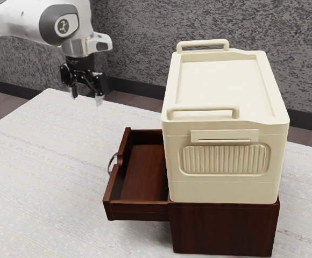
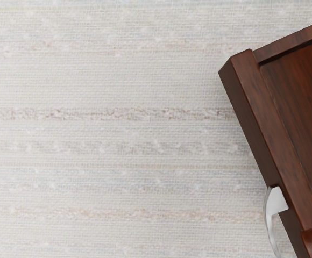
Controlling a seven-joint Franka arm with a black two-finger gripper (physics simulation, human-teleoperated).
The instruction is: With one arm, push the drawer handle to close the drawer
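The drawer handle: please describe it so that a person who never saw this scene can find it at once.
Find the big cream storage box, which stands on a dark brown cabinet. Toward the exterior view's left, the cabinet's drawer is pulled out, with the drawer handle on its front. This is a thin, silver curved bar, unlike the box's two thick cream handles.

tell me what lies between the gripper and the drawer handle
Bare tabletop: in the exterior view, nothing stands between the gripper and the drawer handle.

Drawer (image 2: 296,107) jutting over pale table (image 2: 118,86), curved handle (image 2: 275,207) on front.
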